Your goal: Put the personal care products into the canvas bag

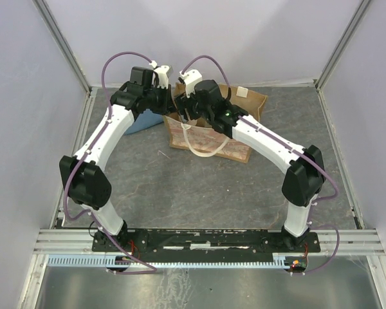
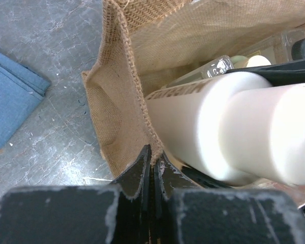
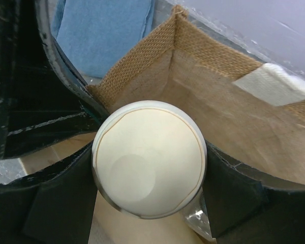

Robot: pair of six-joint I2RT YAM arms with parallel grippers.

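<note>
Grey tabletop [image 1: 180, 187], pale walls [image 1: 212, 32], left fingers [image 2: 144, 172] pinching canvas bag [image 2: 117, 101], right fingers [image 3: 61, 198] grasping beige bottle [image 3: 148, 157]

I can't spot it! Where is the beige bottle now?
Right wrist view: the beige bottle is held in the right pincer, at the open mouth of the canvas bag.

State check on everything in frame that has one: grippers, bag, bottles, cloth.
left gripper: shut, pinching the rim of the canvas bag.
right gripper: shut on the beige bottle.
canvas bag: mouth open, rim pinched at one spot.
beige bottle: capped, held at the bag mouth, not released.
clear bottle: inside the bag.
blue cloth: folded, flat on the table beside the bag.
</note>
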